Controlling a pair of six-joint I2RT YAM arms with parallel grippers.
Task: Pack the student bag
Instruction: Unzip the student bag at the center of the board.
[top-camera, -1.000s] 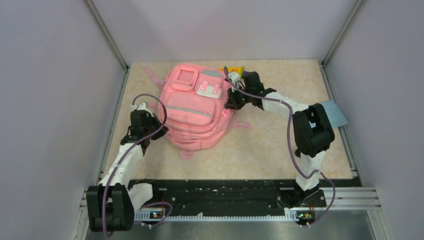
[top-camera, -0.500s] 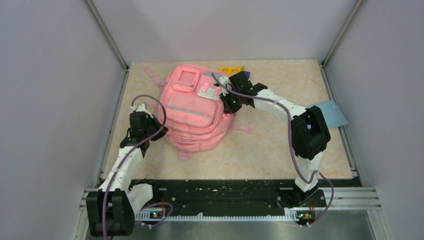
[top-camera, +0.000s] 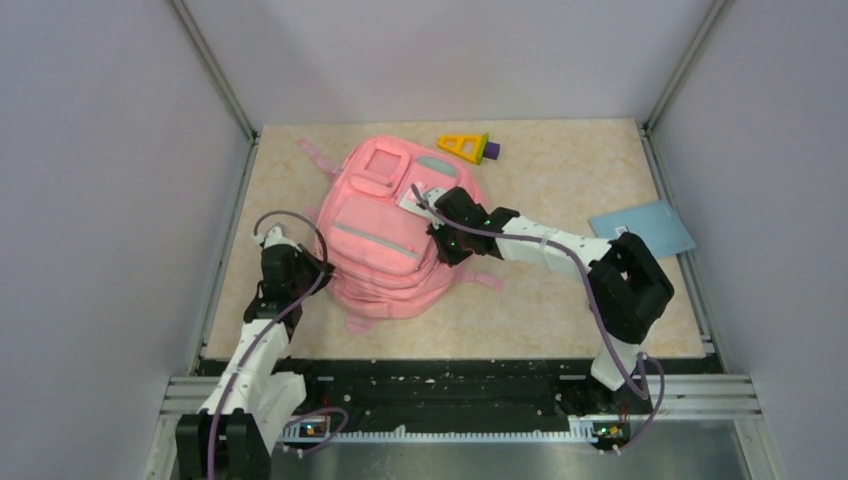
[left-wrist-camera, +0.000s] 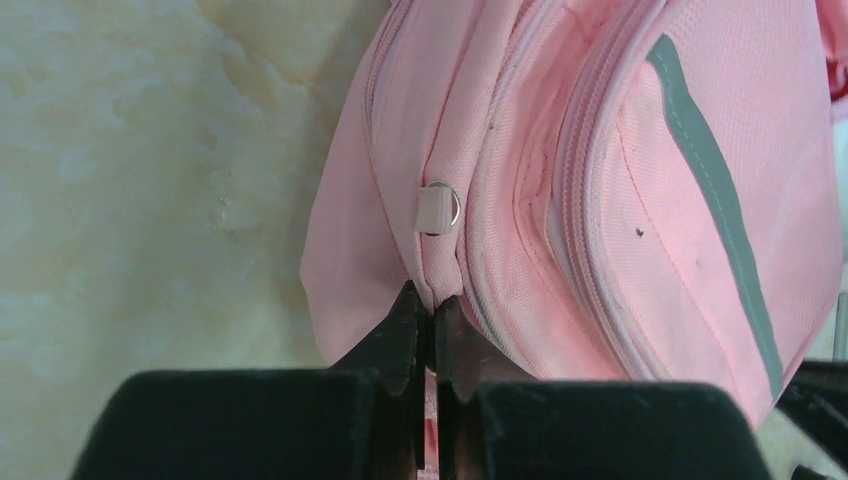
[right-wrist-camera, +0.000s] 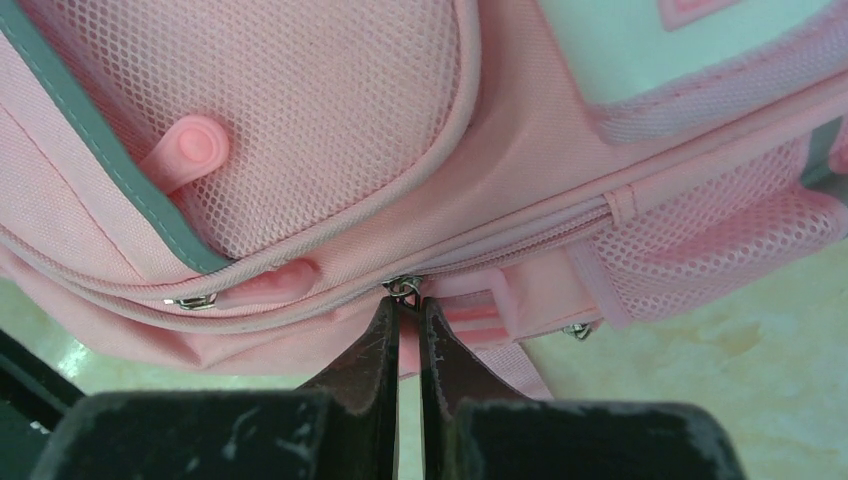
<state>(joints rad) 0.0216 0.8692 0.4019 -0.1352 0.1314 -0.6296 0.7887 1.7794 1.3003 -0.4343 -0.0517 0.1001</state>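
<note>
Leftward, the left pincer (left-wrist-camera: 428, 318) was clenched on a fold of the large pink fabric student bag (top-camera: 380, 240), lying mid-left on the beige counter (top-camera: 560, 310); that thin pinch could slip. Further right, the right pincer (right-wrist-camera: 405, 312) gripped a small metal zipper pull (right-wrist-camera: 403, 289), which might pop free if tugged askew

You have soft, even light from overhead in the top view; the table (top-camera: 560, 300) reads bright, and the student bag (top-camera: 385, 230) casts only a faint shadow along its lower edge. In both wrist views the pink fabric is sharp, while the gripper in view (left-wrist-camera: 427, 320) sits dark and slightly blurred at the bottom of the frame.
</note>
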